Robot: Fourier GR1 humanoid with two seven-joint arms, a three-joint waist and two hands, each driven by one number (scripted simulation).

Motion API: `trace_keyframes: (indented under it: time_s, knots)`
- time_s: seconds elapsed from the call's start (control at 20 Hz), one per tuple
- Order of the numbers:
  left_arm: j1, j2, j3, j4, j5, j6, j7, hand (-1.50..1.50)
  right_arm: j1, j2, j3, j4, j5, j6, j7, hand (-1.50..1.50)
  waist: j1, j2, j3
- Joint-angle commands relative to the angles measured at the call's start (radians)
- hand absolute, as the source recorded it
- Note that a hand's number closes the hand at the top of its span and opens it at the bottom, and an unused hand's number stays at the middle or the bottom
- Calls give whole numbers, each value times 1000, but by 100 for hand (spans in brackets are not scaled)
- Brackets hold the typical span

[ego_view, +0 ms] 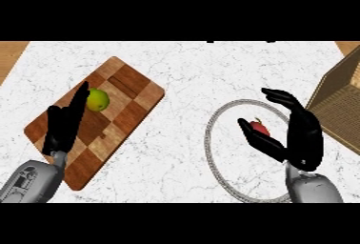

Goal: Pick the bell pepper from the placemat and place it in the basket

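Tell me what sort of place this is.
Likely a kitchen counter: a white marble top, a checkered wooden cutting board bearing a green fruit, and a wicker basket at the right edge.

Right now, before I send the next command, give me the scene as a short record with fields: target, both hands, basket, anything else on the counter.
target: red bell pepper, on the round grey-rimmed placemat
right hand: at the pepper, fingers and thumb either side, not closed on it
left hand: open, fingers straight, over the board, holding nothing
basket: woven, at the right edge, partly out of view, apart from the placemat
other: checkered wooden cutting board at left with a yellow-green fruit on it
pepper in basket: not yet
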Motion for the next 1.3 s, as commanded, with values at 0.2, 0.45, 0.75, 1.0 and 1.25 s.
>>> trace_keyframes:
  time_s: [0.2,0.45,0.75,1.0,1.25]
  knots:
    - [4,37,11,7,4,-24,58,0,113,-60,-10,15,453,-308,324,-150,-33,-8,-14]
    - [20,48,21,1,-2,-13,56,0,246,-214,18,-27,640,-110,574,-150,-57,-13,-21]
    - [26,38,9,-16,1,-23,69,0,272,-294,124,-235,660,272,881,-150,-30,-14,-17]
    - [20,42,11,-9,-4,-39,76,0,254,-280,201,-544,643,529,1207,-150,-20,-9,-11]
    - [51,16,12,-17,-23,-52,51,0,187,-222,222,-787,616,708,1521,-150,1,-2,-6]
